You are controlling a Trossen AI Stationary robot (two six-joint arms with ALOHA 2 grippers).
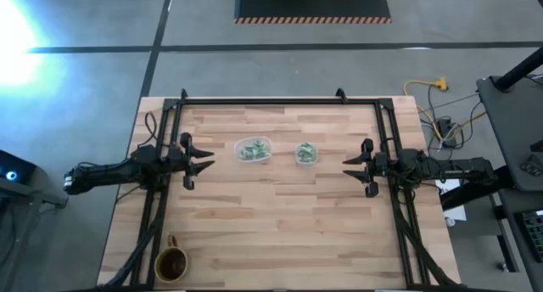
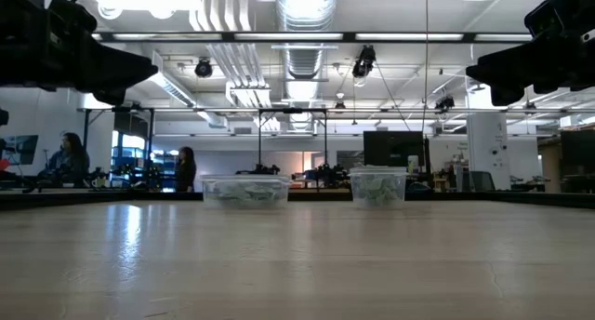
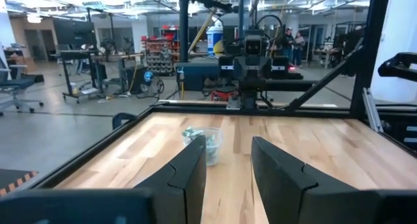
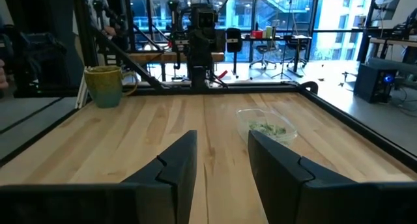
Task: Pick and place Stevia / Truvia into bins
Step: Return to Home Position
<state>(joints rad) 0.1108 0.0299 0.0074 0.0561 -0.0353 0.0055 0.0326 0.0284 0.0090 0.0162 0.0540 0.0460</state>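
The wider bin (image 1: 268, 143) sits mid-desk (image 1: 280, 216) with Stevia packets (image 1: 250, 151) lying in it. The square bin (image 1: 299, 161) stands just right of it, apart, also holding packets (image 1: 306, 151). The left tool (image 1: 206, 162) hangs left of the wider bin. The right tool (image 1: 348, 165) hangs right, beyond the square bin. A mug (image 1: 170, 263) stands well apart from the wider bin, at the desk's front left corner.

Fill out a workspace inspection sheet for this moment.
Surface: light wooden table inside a black frame.
Job's things: sweetener packets inside the wide bin and the square bin, mid-table; none seen loose.
Clutter: olive green mug at a table corner on the left arm's side.
Grippers: left gripper and right gripper open, empty, at opposite sides.
Cables: yellow cable on the floor.
Surroundings: workshop; two people far off.
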